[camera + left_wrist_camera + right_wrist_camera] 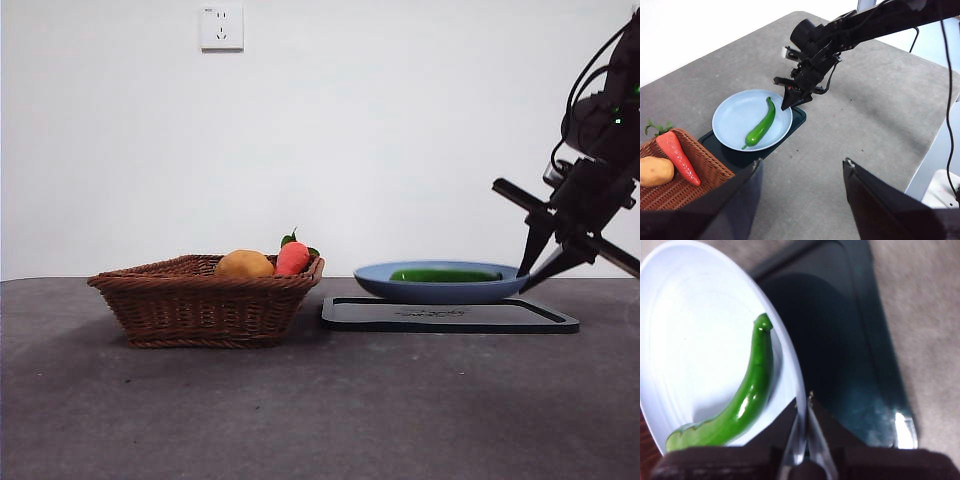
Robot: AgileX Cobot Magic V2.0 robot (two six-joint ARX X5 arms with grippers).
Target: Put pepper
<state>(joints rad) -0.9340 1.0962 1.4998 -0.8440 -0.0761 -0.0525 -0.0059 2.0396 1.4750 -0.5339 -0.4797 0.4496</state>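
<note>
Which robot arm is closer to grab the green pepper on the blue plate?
The right one, probably. The right gripper sits at the blue plate's rim, jaws shut, right beside the pepper. The left gripper hangs open farther back, over bare table near the basket.

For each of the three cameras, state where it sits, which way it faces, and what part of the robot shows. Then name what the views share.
Front view: low at table height, looking level across at the basket, plate and pepper; right pincer enters from the side.
Left wrist view: high on the left arm, looking down over the table; left pincer open in the foreground.
Right wrist view: close above the plate's rim; right pincer shut.
All three share the pepper on the plate.
</note>
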